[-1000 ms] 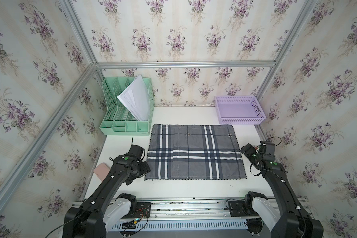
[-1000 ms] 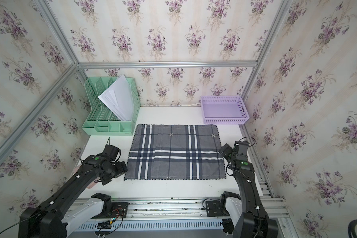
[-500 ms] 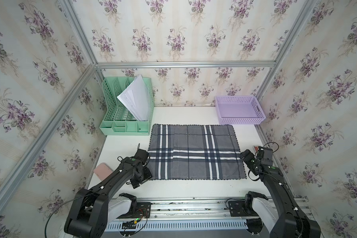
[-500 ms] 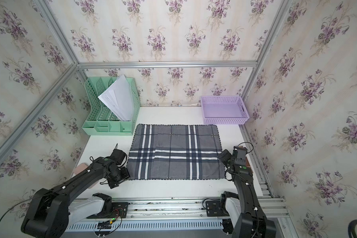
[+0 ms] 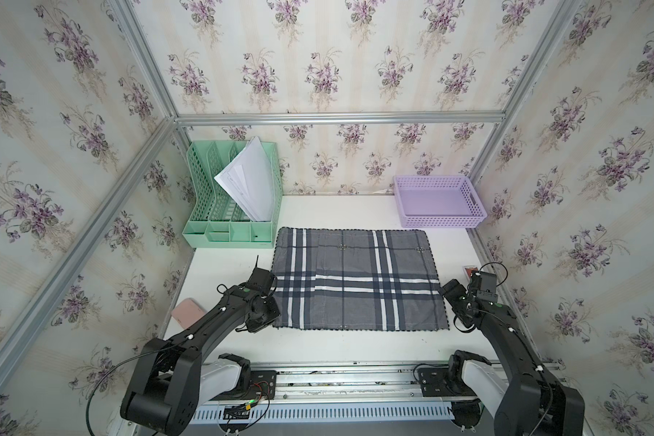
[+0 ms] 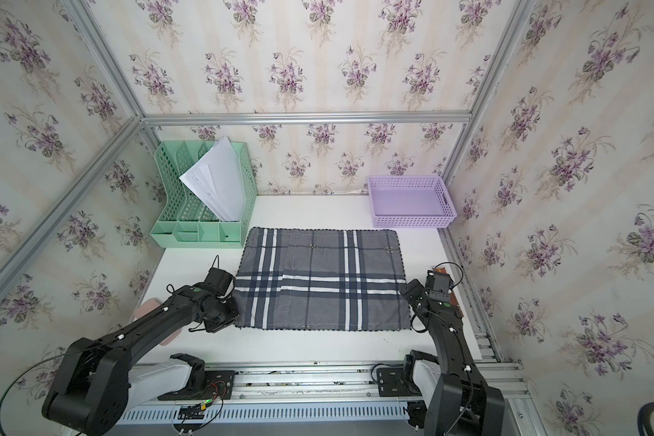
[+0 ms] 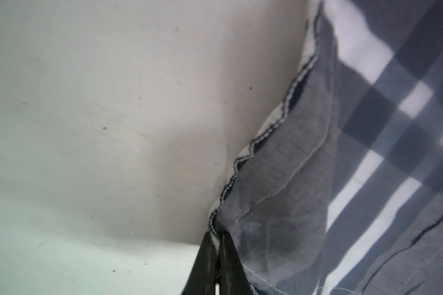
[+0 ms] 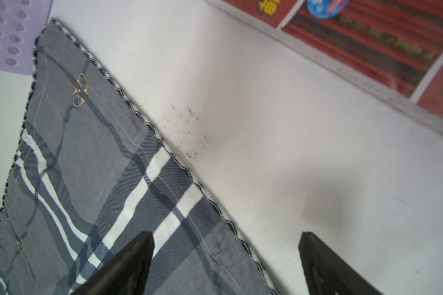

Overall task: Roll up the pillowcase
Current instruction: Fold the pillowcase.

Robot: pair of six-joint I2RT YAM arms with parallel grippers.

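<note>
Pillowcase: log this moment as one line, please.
cloth: grey plaid fabric pillowcase spread out, unrolled | left end effector: shut on its stitched edge | right end effector: open over opposite edge

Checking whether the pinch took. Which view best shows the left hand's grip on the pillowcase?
The left wrist view: the left hand is shut on the pillowcase at its stitched edge, cloth between the tips. In both top views the wrist hides those tips. The right wrist view shows only the cloth's opposite side.
</note>
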